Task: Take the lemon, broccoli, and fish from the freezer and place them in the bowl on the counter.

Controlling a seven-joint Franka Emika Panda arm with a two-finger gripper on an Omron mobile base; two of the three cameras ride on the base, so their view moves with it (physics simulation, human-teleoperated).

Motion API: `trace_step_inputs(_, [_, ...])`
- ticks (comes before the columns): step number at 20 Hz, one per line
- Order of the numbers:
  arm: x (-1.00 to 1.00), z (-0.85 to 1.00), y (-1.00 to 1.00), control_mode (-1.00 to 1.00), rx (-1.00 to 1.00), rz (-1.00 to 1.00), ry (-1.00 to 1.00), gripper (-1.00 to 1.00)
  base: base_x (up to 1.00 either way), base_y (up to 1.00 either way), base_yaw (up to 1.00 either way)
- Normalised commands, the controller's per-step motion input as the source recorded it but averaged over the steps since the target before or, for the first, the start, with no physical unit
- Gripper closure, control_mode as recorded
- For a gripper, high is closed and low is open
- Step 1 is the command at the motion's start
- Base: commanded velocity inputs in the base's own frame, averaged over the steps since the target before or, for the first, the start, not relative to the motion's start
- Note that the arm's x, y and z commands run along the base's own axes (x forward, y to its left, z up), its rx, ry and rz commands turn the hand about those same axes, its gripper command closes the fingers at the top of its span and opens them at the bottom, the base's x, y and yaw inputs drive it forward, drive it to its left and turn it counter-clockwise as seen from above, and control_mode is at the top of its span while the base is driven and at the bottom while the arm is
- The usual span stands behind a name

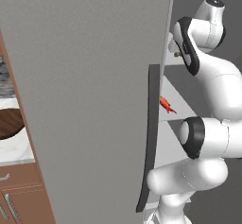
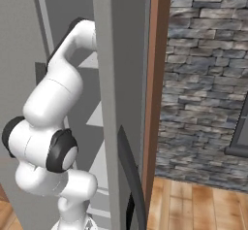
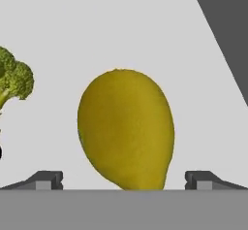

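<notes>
In the hand view the yellow lemon (image 3: 126, 127) lies close up on a white freezer shelf, right between my gripper's (image 3: 125, 180) two fingertips, which stand wide apart and open on either side of it. The broccoli (image 3: 13, 81) sits on the same shelf at the left edge of that view. In the left base view the red-orange fish (image 1: 166, 104) lies on a lower white shelf inside the freezer (image 1: 94, 100), past the edge of its open grey door. The arm reaches into the upper shelf. The dark wooden bowl (image 1: 9, 123) rests on the marble counter (image 1: 16, 154) at far left.
The open freezer door with its long dark handle (image 1: 150, 138) stands between the arm and the counter. Reddish-brown drawers (image 1: 19, 197) lie below the counter. A stone wall (image 2: 208, 78) and wooden floor (image 2: 193, 205) are to the right of the freezer.
</notes>
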Motion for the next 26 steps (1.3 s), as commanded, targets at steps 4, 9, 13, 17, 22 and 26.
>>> trace_step_inputs(4, [0.33,0.00,-0.14,-1.00,0.00,0.00,-0.12,-1.00,0.00,0.00,0.00])
trace_step_inputs(9, [0.29,-0.09,-0.03,-1.00,0.00,0.00,-0.08,-1.00,0.00,0.00,0.00])
trace_step_inputs(13, [0.15,-0.12,0.00,-1.00,0.00,0.00,0.00,-1.00,0.00,0.00,0.00])
trace_step_inputs(17, [0.00,-0.20,0.01,-1.00,0.00,0.00,0.00,-1.00,0.00,0.00,0.00])
trace_step_inputs(22, [0.00,-0.11,0.03,-1.00,0.00,0.00,0.00,1.00,0.00,0.00,0.00])
trace_step_inputs(26, [-0.07,-0.02,0.01,-1.00,0.00,0.00,0.00,1.00,0.00,0.00,0.00])
